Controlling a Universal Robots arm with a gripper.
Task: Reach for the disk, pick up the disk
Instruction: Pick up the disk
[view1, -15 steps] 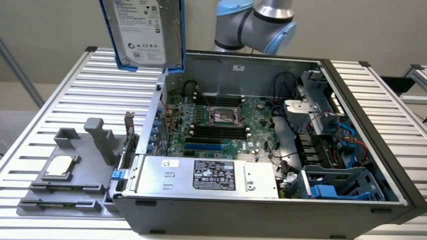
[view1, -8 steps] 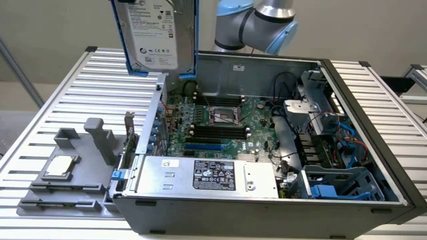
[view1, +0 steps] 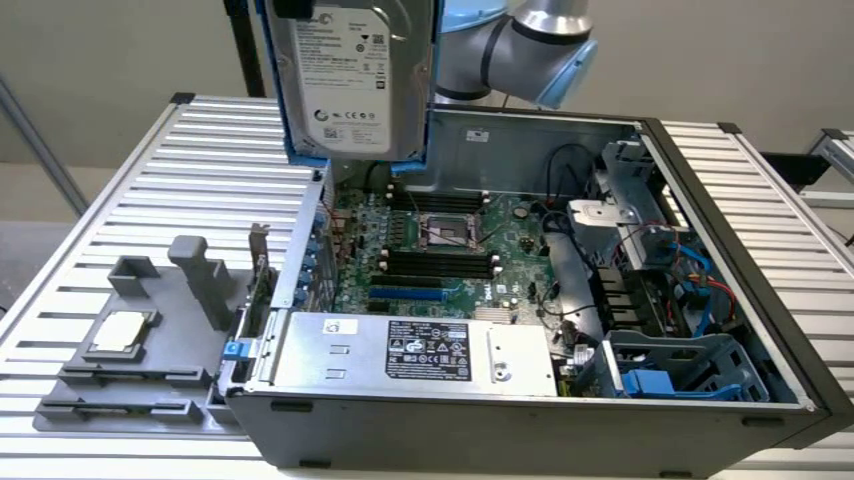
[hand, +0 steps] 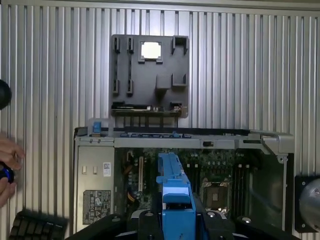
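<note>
I see the disk (view1: 350, 75), a silver drive in blue rails, hanging upright high above the open computer case (view1: 747, 330) at the top of the exterior view, left of centre, with my hand (hand: 175, 220) clamped on its blue rail from either side. My worry is that the grip covers only the plastic rail, so the drive could slip or swing and drop onto the motherboard (view1: 447, 250) below. A person's hand (hand: 7, 165) also sits near the surface (view1: 147, 200) edge, close to my arm.

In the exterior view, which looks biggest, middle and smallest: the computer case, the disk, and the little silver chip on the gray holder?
1. Computer case, by far the largest.
2. Disk, lifted high and possibly nearer the camera, so it may look bigger than it really is.
3. Silver chip, clearly the smallest.
</note>
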